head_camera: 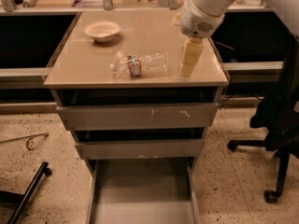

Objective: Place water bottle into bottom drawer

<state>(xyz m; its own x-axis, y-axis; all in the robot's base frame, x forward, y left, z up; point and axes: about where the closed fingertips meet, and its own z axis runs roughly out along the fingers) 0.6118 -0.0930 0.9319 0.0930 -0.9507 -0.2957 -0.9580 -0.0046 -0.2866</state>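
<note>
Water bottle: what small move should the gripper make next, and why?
Probably slide the gripper sideways over the middle of the water bottle. It lies on its side on the tabletop, the gripper beside one end; the bottom drawer stands open.
</note>
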